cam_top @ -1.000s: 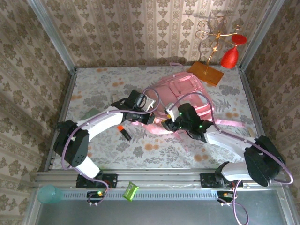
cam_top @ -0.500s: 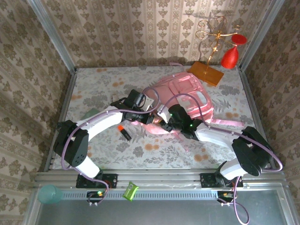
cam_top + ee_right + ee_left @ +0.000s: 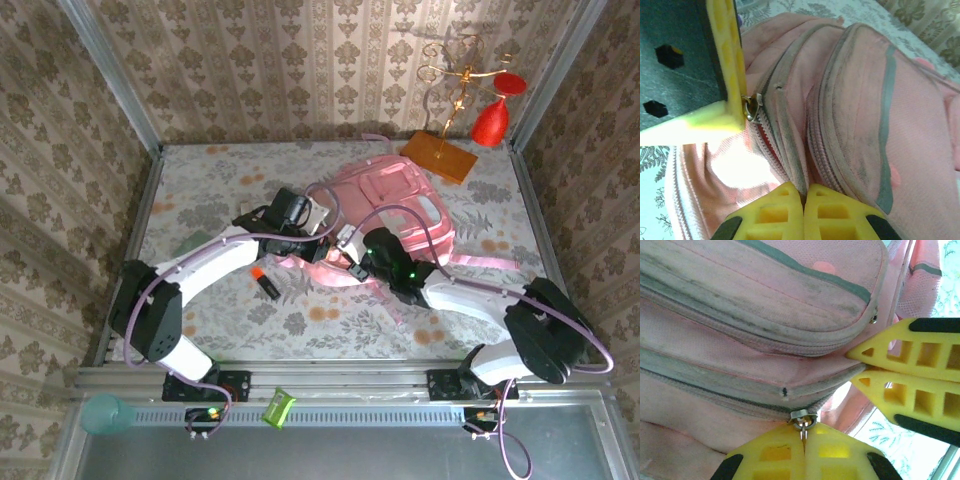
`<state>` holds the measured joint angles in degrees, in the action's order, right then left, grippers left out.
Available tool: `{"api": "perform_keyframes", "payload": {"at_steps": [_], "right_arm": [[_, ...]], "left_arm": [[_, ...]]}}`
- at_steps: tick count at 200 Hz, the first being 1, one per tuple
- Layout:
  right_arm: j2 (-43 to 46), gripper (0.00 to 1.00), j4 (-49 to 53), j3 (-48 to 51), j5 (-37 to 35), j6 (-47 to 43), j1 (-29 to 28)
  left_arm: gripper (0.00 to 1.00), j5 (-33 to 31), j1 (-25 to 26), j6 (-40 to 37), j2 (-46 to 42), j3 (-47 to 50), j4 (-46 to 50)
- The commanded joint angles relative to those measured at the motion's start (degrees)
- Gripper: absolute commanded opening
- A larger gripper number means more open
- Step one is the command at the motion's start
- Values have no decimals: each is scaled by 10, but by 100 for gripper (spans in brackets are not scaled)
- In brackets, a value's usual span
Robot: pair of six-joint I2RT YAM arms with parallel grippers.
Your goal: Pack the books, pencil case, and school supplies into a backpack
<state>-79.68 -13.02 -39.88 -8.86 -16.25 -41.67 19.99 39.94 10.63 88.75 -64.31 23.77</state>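
Since a second ago, the right arm has swung in toward the left of the overhead frame, and the right gripper [image 3: 804, 192] has gone from half open to closed. The left arm has barely shifted.

Seen from above, a large pink backpack [image 3: 395, 200] lies on a floral-patterned table [image 3: 220, 180], at the centre and slightly right of the frame. Both arms reach up from the bottom edge and meet at the backpack's lower left corner.

In the right wrist view, the right gripper's yellow fingers sit at the bottom centre, pinched shut on a fold of pink fabric between two zip lines. In the left wrist view, the left gripper [image 3: 802, 435] is closed at the bottom centre on a small metal zip pull [image 3: 801, 418]. The right gripper's fingers enter from the right edge, clamped on the fabric just beside it.

The task looks to be at an early stage: one gripper steadies the cloth while the other holds the pull, as if to open a pocket. The zip by the pull seems only slightly parted, and what already lies inside cannot be told. A short black-and-orange pen [image 3: 266, 283] lies on the table, left of centre and below the left forearm, near the backpack but not touching it, so it is not yet packed. Judging by this, opening the pocket and loading the items are still to come.
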Motion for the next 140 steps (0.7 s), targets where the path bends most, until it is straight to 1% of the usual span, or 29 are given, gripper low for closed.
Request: {"api": "perform_keyframes", "payload": {"at_steps": [1, 23, 53, 97, 119, 128, 140], "right_arm": [[34, 0, 36, 13, -118, 33, 15], [59, 0, 55, 27, -122, 76, 22], [97, 0, 87, 37, -115, 118, 37], [152, 0, 137, 46, -95, 204, 91], [179, 0, 144, 59, -91, 230, 126], [186, 0, 146, 62, -90, 238, 141], [193, 0, 146, 62, -98, 246, 158]], "left_arm": [[0, -62, -5, -30, -32, -26, 79], [0, -100, -10, -42, -29, -32, 97], [0, -123, -23, -54, -25, -42, 112], [0, -152, -58, -65, -9, -48, 123], [0, -185, -75, -63, 9, -49, 127], [0, -184, -78, -62, 13, -46, 115], [0, -161, -79, -58, 17, -48, 101]]}}
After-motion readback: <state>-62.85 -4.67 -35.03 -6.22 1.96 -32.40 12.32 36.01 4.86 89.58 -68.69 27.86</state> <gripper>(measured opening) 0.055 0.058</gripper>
